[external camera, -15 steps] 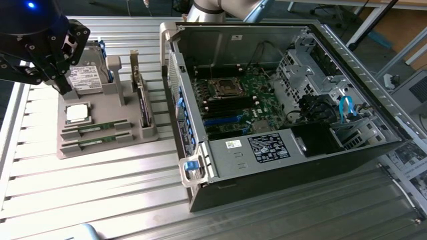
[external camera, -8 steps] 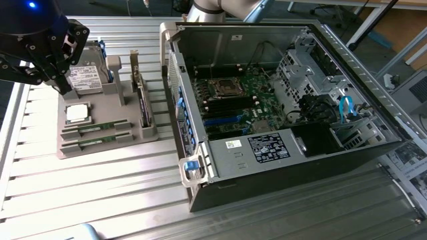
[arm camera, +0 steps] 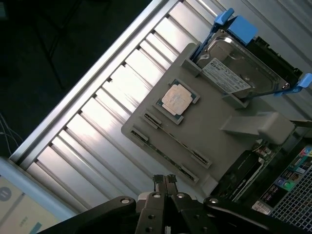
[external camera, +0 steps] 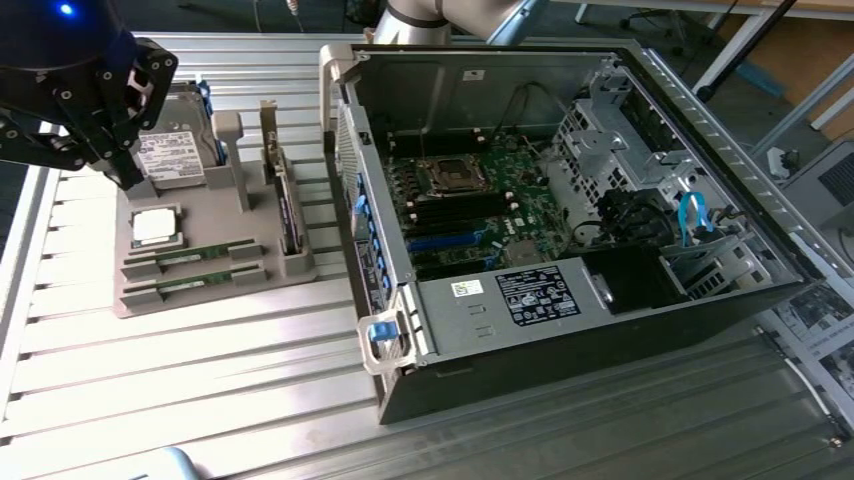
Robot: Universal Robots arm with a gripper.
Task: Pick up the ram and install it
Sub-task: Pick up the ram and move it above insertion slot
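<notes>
Grey tray (external camera: 220, 228) on slatted surface (external camera: 187, 380). In it: hard drive (external camera: 171, 155) at far end, processor (external camera: 156, 226) in square pocket, ram (external camera: 200, 252) on edge in long slot, second stick (external camera: 198, 282) in slot just beside. Open case (external camera: 694, 330) at exterior view's right, motherboard (external camera: 467, 195) inside. Ram: thin, narrow, green, dark chips along it. Fingers (arm camera: 160, 183) pressed together, holding nothing, hover above tray, not touching ram.

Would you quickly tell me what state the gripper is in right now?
Gripper: closed, fingertips together, holding nothing.
</notes>
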